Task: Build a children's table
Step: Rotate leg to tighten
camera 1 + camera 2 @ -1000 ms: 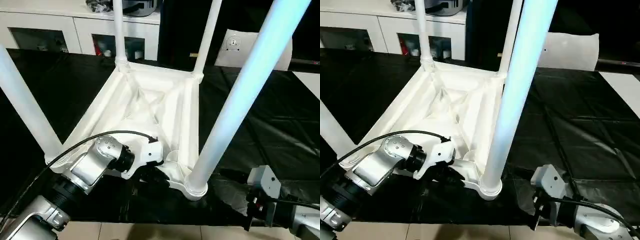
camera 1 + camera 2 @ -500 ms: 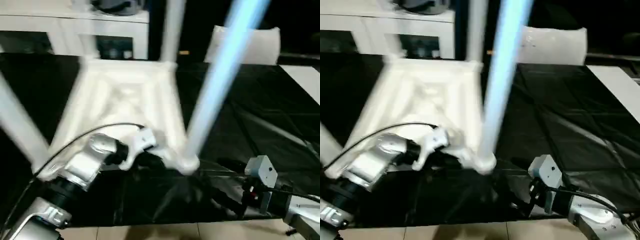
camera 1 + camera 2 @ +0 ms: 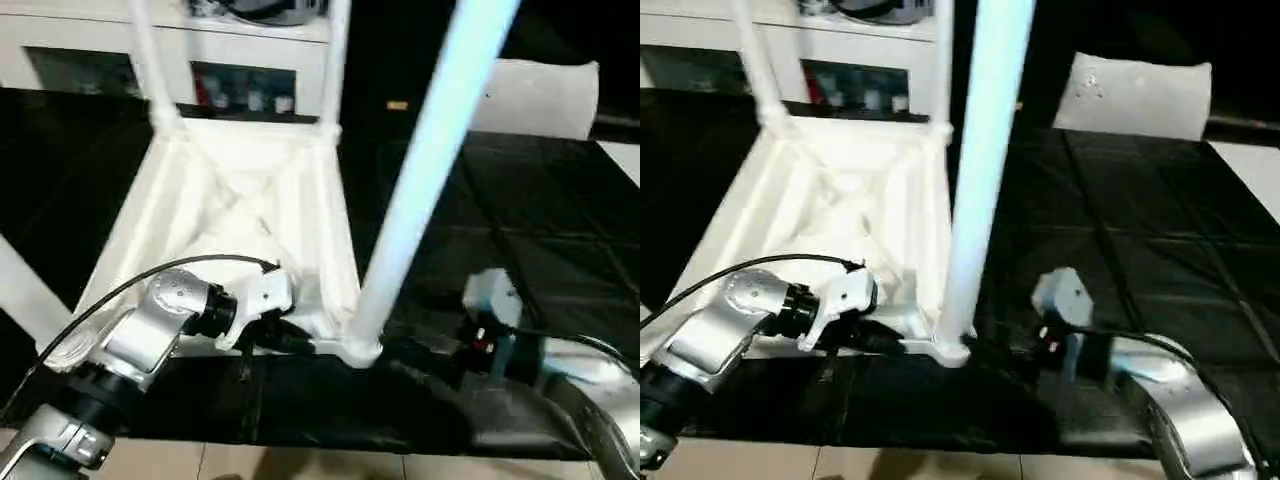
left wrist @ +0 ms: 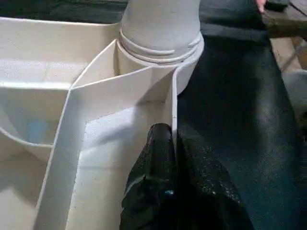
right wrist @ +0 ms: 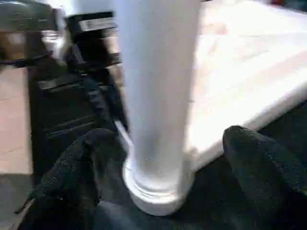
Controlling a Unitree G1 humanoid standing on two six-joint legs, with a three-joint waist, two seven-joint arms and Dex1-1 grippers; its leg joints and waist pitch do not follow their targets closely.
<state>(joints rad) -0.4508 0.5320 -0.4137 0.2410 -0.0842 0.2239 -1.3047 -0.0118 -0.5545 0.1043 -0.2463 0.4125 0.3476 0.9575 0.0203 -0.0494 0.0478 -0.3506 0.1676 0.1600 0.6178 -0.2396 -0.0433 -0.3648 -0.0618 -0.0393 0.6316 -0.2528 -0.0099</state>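
Note:
The children's table (image 3: 250,210) lies upside down on a black mat, ribbed underside up, with four white legs standing in its corner sockets. My left gripper (image 4: 165,158) is shut on the thin rim wall (image 4: 173,110), just short of the near right socket (image 4: 160,52). The near right leg (image 3: 420,170) rises tall in front of me. My right gripper (image 5: 168,158) is open, one black finger (image 5: 81,163) on either side of that leg's base (image 5: 156,191), and I see no contact.
The black mat (image 3: 520,220) covers the work table to the right and behind. White cabinets (image 3: 80,50) stand at the back, with a white chair back at the back right. Tiled floor (image 3: 300,460) shows along the near edge.
The head camera has shifted. My right arm has come forward and left to the near right leg, its fingers now straddling the base. My left gripper has kept its hold on the rim.

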